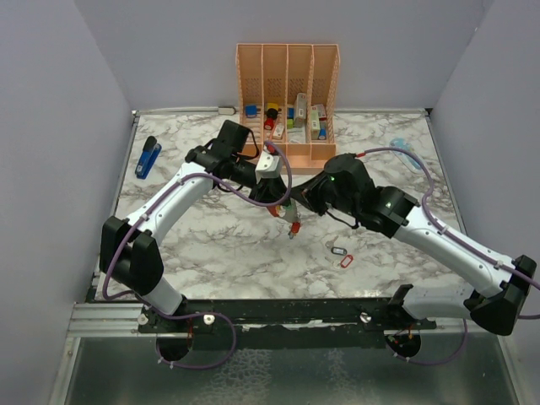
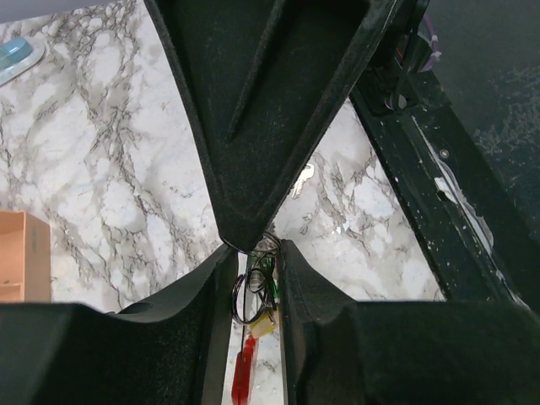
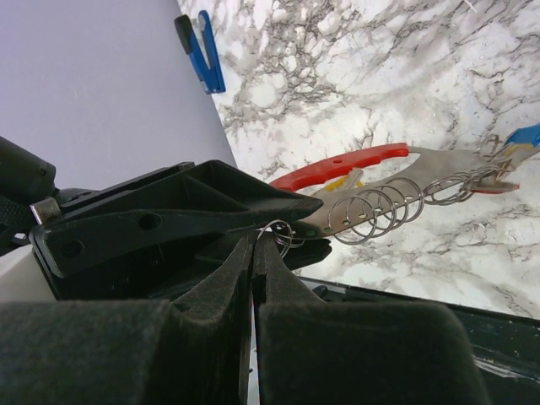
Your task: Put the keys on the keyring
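Observation:
My left gripper point(image 1: 278, 198) is shut on the keyring point(image 1: 292, 221), a red clip with a grey metal side, and holds it above the table's middle. In the left wrist view, the keyring point(image 2: 242, 371) hangs edge-on between the fingers point(image 2: 194, 337), with yellow and green tags beside it. In the right wrist view, the keyring point(image 3: 346, 162) carries several wire rings point(image 3: 380, 211) on its grey side, with a blue key tag point(image 3: 525, 137) at the far end. My right gripper point(image 3: 255, 240) is shut on a small wire ring point(image 3: 278, 232) right at the keyring's grey end. Its key is hidden.
A loose key point(image 1: 339, 251) and a small red tag lie on the marble table. An orange compartment rack point(image 1: 287, 63) stands at the back. A blue clip point(image 1: 148, 157) lies at the back left, a light blue item point(image 1: 405, 150) at the back right.

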You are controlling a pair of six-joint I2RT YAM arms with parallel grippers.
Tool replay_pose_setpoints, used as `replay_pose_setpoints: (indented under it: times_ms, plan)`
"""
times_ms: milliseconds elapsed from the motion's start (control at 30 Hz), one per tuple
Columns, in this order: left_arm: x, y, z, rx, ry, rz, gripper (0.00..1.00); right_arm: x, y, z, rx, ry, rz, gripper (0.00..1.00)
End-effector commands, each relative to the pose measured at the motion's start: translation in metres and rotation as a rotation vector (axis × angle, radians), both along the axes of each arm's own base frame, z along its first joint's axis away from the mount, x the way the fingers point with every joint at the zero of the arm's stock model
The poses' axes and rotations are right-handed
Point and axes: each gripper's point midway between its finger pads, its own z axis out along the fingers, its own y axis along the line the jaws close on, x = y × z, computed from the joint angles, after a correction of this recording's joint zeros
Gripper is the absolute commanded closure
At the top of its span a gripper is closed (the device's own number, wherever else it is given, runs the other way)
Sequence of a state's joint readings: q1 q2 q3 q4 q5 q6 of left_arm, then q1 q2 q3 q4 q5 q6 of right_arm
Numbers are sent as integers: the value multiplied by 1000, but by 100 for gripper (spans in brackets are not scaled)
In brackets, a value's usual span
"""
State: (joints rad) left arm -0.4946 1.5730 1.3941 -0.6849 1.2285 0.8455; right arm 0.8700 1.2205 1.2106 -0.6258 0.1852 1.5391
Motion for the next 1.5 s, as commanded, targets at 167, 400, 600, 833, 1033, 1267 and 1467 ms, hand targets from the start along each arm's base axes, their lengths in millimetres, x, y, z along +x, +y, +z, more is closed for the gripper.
replay_pose_setpoints:
  times_ms: [167,400,600,833,1033,1267,1467]
  plan:
    - [-8,0,4,-32,13,-33,82,-3,6,21,89,-46,25,99]
    - [-9,1,5,-33,13,-36,90,-3,6,19,96,-49,23,99]
    - [-9,1,6,-31,8,-36,94,-4,5,19,102,-50,22,99]
    - [-10,3,7,-16,-18,-35,96,-4,2,19,117,-64,14,92]
    - [-13,7,6,-1,-35,-45,96,-4,-3,27,121,-95,2,55]
    - [-17,10,5,4,-43,-59,97,-4,-20,42,81,-193,-8,31]
    - [-26,12,8,7,-46,-86,97,-24,-66,98,-230,-706,185,23]
